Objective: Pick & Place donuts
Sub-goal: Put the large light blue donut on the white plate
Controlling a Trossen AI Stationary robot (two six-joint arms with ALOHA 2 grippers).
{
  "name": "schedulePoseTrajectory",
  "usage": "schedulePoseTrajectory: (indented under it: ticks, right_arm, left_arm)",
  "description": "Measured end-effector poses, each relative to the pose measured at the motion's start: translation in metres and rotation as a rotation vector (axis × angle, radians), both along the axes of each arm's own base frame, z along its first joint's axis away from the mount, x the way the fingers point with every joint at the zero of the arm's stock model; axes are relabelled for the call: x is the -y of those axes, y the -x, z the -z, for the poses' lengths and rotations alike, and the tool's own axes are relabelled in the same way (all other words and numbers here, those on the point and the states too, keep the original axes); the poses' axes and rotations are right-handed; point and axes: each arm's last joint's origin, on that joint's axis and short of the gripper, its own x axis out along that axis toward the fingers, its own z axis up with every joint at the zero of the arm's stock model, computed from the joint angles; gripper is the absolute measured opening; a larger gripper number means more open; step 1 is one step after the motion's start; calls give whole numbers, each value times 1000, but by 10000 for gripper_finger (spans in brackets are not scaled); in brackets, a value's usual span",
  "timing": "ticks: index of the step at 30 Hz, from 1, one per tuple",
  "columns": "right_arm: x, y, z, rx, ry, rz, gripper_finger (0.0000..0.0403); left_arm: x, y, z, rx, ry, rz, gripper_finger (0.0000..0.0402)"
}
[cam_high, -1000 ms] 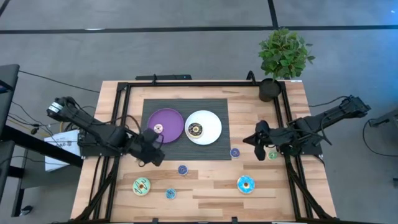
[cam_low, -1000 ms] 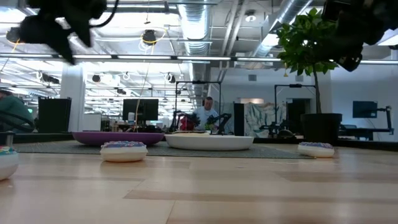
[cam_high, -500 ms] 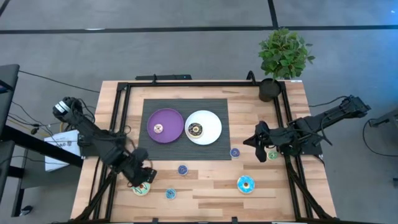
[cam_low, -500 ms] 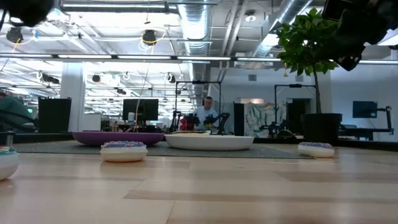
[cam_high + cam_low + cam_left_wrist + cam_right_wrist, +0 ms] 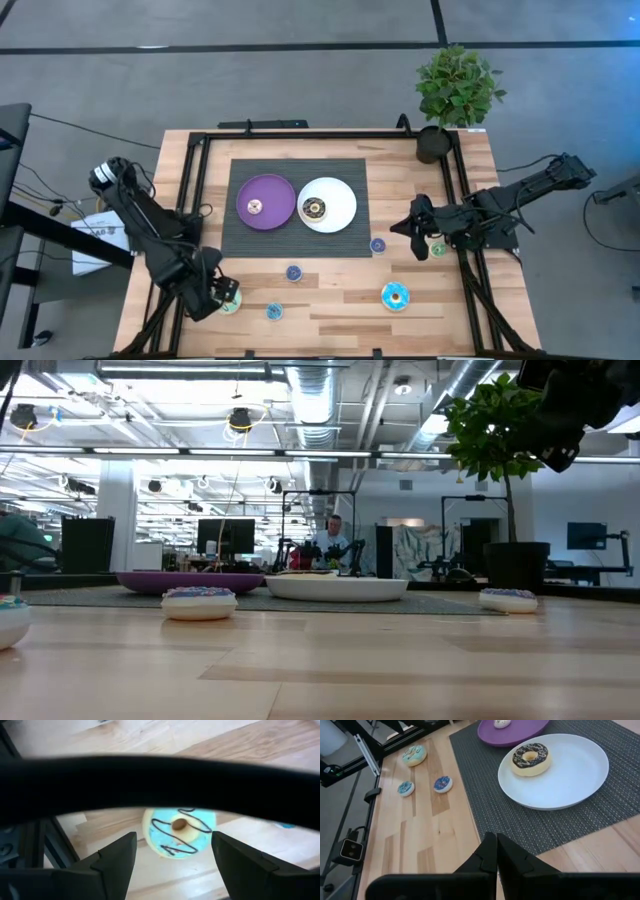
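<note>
Light green donut sits near the worktop front-left corner; left gripper over it, fingers spread either side, not touching. Brown donut on white plate. Right gripper pressed together, parked at the right side

A dark bar crosses the left wrist view above the fingers, hiding the upper edge of the light green donut between them. In the low view, a donut is cut off by the frame edge.
</note>
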Motion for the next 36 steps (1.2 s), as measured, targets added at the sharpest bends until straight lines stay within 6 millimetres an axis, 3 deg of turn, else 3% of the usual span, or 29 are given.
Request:
schedulePoseTrajectory:
  ticks: [8, 36]
  right_arm:
    - [-1, -2, -3, 32, -18, 6, 0]
    - [-1, -5, -8, 90, -44, 10, 0]
  left_arm:
    - [13, -4, 16, -48, -9, 85, 251]
    - [29, -16, 55, -156, -85, 256, 251]
